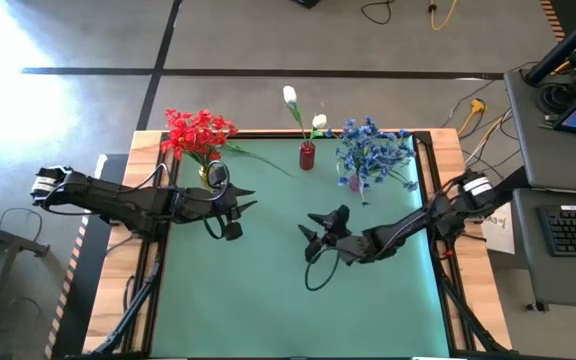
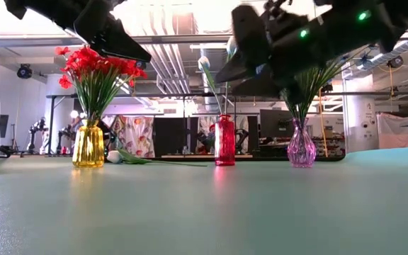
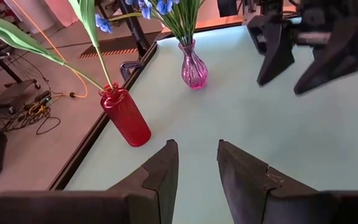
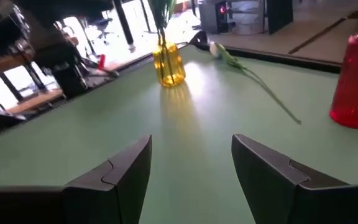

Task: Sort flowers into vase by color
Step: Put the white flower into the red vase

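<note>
Left tool (image 1: 240, 200) held apart at centre left, right tool (image 1: 311, 226) spread apart mid-frame, white flower (image 1: 258, 158) laid on table (image 1: 268, 290) upper centre

3 vases line the far edge of the green mat (image 1: 268, 290): red flowers (image 1: 198, 130) in the yellow vase (image 1: 211, 174), 2 white buds (image 1: 290, 96) in the red vase (image 1: 307, 156), blue sprays (image 1: 373, 150) in the pink vase (image 1: 354, 183). Left gripper (image 1: 240, 200) hangs beside the yellow vase, right gripper (image 1: 313, 228) mid-mat, both empty with fingers spread.
</note>
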Motion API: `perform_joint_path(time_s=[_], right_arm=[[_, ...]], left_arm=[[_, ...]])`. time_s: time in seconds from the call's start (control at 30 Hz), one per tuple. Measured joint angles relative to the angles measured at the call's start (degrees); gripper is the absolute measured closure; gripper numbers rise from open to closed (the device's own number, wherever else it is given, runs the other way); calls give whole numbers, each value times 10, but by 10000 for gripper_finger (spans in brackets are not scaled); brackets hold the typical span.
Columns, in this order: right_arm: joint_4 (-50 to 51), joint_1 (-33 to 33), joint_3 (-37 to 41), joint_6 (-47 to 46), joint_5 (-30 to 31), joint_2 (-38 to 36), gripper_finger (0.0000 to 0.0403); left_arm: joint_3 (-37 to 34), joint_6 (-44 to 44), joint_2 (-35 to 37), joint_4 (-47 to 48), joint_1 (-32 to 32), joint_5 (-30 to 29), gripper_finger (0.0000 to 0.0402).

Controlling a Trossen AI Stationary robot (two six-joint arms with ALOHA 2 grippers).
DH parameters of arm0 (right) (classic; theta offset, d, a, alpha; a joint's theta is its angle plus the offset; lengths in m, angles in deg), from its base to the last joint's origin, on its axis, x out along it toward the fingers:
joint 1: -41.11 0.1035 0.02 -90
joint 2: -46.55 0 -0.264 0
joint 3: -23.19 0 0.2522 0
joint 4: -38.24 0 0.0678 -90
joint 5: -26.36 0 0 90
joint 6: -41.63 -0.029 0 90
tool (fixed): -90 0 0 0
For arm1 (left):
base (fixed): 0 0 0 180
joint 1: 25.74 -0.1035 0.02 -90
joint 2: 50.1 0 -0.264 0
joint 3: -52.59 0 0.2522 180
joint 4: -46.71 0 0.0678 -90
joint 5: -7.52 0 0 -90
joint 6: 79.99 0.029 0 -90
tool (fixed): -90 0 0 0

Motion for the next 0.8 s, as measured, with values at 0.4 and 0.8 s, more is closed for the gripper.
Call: perform_joint_path(time_s=[0.4, 0.8], right_arm=[[4, -28, -27, -40, 4, 55, 188], [28, -15, -50, 14, -10, 26, 188]], left_arm=[[0, 11, -9, -4, -1, 0, 301], [0, 42, -67, -28, -2, -1, 301]])
